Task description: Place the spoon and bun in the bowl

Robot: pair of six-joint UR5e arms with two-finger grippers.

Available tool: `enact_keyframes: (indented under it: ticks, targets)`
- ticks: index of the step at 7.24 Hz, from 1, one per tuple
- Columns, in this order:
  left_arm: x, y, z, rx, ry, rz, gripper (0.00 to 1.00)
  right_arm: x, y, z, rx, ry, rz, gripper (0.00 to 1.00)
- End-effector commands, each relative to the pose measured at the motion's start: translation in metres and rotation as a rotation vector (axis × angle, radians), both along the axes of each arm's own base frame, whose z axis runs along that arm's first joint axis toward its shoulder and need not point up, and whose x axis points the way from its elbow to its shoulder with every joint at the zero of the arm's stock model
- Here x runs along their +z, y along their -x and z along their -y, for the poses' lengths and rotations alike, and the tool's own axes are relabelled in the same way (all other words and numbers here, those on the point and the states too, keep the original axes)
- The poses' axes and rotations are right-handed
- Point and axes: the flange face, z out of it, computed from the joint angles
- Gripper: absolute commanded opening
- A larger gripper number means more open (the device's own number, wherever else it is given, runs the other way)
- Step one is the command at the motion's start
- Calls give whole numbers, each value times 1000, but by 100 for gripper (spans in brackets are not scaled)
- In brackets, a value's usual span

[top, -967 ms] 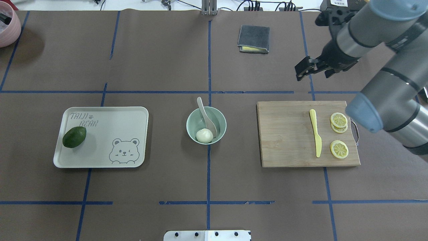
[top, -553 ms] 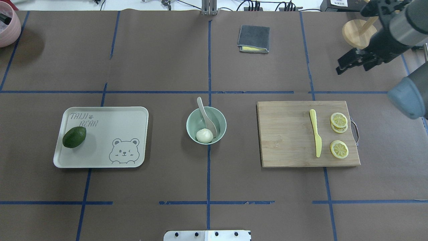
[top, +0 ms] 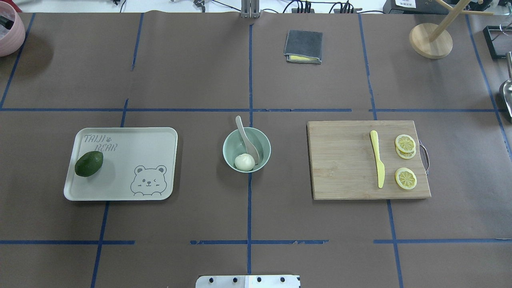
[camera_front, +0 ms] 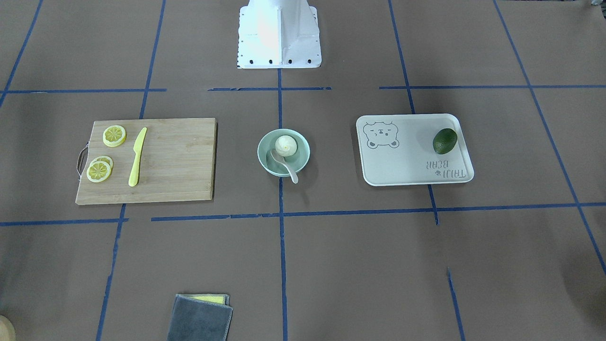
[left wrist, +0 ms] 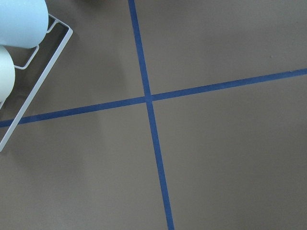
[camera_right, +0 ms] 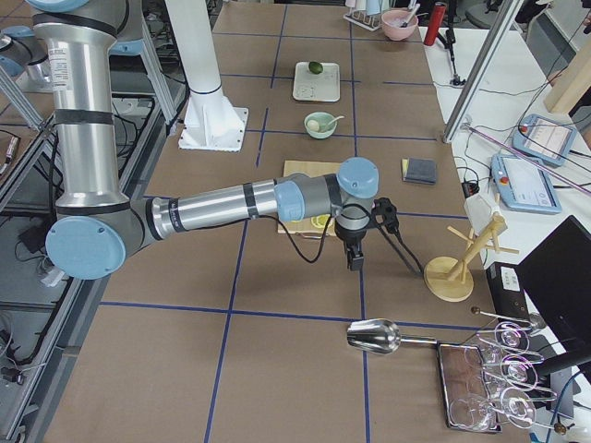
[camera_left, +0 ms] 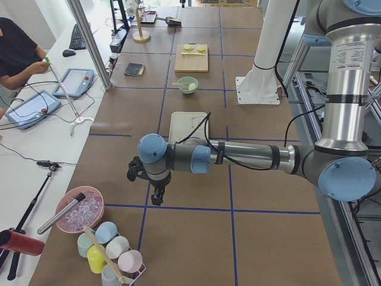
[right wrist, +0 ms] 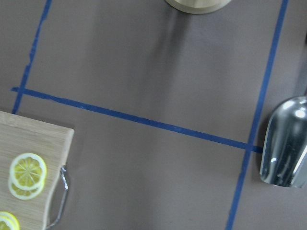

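On the left of the table, in the overhead view, a cream tray (top: 160, 136) carries a dark green avocado (top: 89, 163) and reads "TAIJI BEAR" above a bear's face. At the middle I see the mint bowl (top: 230, 146). The bun (top: 244, 162) sits in its near side, and the spoon (top: 245, 136) lies beside the bun, scoop inside, handle leaning out over the far rim. Farther back lies a folded grey cloth (top: 304, 45). To the right, a wooden board (top: 344, 160) holds a yellow knife (top: 377, 160) and lemon slices (top: 405, 178). Both arms are well apart from the bowl. The left gripper (camera_left: 156, 199) hangs near a cup rack (camera_left: 110, 253), the right gripper (camera_right: 355, 260) between the board and a wooden stand (top: 431, 40). I cannot tell how the fingers of either stand.
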Motion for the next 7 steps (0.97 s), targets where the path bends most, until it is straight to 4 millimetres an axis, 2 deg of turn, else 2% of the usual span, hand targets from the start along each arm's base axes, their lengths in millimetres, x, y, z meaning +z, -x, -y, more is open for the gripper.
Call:
enact_keyframes:
  ticks: [1,3,4,7]
  targets:
    - [2,1,-2,-2,3,0,100,64,-49,-29,33,55,14,100]
    - [3,1,-3,-2,6,0,100,80,-52,-37,46,92,-23,100]
    - [12,2,-12,-2,24,-1,100,84,-52,-39,49,105,-19,100]
    - [19,5,-12,-9,33,65,100,84,-60,-40,70,110,-11,100]
